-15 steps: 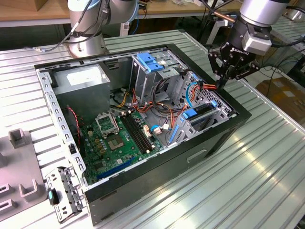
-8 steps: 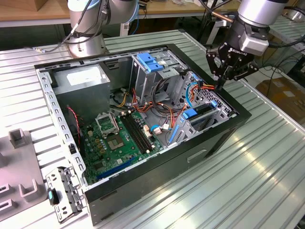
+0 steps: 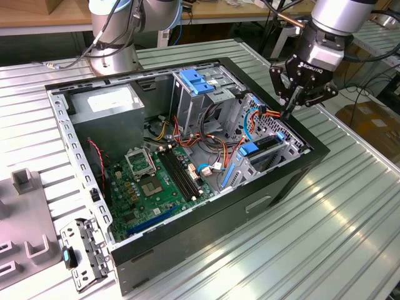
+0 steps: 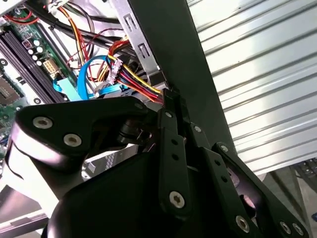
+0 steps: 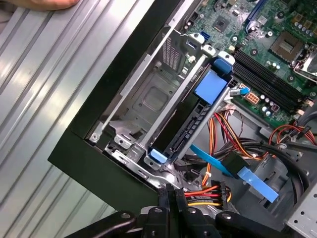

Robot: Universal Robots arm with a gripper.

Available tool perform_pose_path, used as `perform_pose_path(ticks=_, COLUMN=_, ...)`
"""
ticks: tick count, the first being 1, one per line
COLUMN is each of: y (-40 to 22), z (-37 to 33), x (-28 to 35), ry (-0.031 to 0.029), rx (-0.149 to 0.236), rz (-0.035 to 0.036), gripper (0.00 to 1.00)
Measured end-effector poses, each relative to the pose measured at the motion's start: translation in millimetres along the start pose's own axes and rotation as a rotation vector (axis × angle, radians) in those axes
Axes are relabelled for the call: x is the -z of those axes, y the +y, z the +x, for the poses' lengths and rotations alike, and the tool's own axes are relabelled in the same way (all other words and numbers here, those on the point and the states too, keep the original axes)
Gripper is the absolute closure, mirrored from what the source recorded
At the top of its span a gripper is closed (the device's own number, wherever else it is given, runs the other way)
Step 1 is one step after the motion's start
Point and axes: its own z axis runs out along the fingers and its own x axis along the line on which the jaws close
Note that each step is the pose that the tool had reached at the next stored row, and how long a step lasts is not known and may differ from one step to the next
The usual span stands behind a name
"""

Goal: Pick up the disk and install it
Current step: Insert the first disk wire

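The open computer case [image 3: 300,165] lies on the slatted table. The disk [image 5: 190,124] stands on edge in the drive cage at the case's corner, dark, with blue carrier tabs at both ends; in the exterior view the disk [image 3: 265,144] sits low at the case's right. My gripper [image 3: 288,114] hangs over the case's right rim, just above the cage, fingers nearly closed. In both wrist views the gripper [image 5: 171,192] [image 4: 171,96] points at a bundle of red, yellow and black power wires [image 5: 213,191] [image 4: 141,87] beside the disk. The wires are held.
A green motherboard [image 3: 150,181], a grey power-supply box [image 3: 112,106] and a tall metal bay with a blue latch [image 3: 197,81] fill the case. A loose metal bracket [image 3: 84,253] and grey fixture [image 3: 25,219] lie at the exterior view's left. A hand [image 5: 44,4] shows.
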Motion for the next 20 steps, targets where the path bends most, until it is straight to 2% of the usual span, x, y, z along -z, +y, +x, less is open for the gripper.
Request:
perform_pose_path(ticks=3, y=4.3, z=-2.8, x=0.0, ry=0.0, rx=-0.008, rz=-0.0003, gripper=0.84)
perform_pose_path(ticks=6, y=4.4, z=-2.8, x=-0.1, ry=-0.0004, rx=-0.059, rz=-0.0025, gripper=0.84)
perform_pose_path(ticks=11, y=4.3, z=-2.9, x=-0.6, ry=-0.0014, rx=-0.202, rz=-0.0086, gripper=0.84)
perform_pose_path(ticks=19, y=4.4, z=-3.0, x=-1.3, ry=-0.0023, rx=-0.31, rz=-0.0132, gripper=0.84)
perform_pose_path(ticks=20, y=5.3, z=-3.7, x=-1.4, ry=-0.0026, rx=-0.314, rz=-0.0133, gripper=0.84)
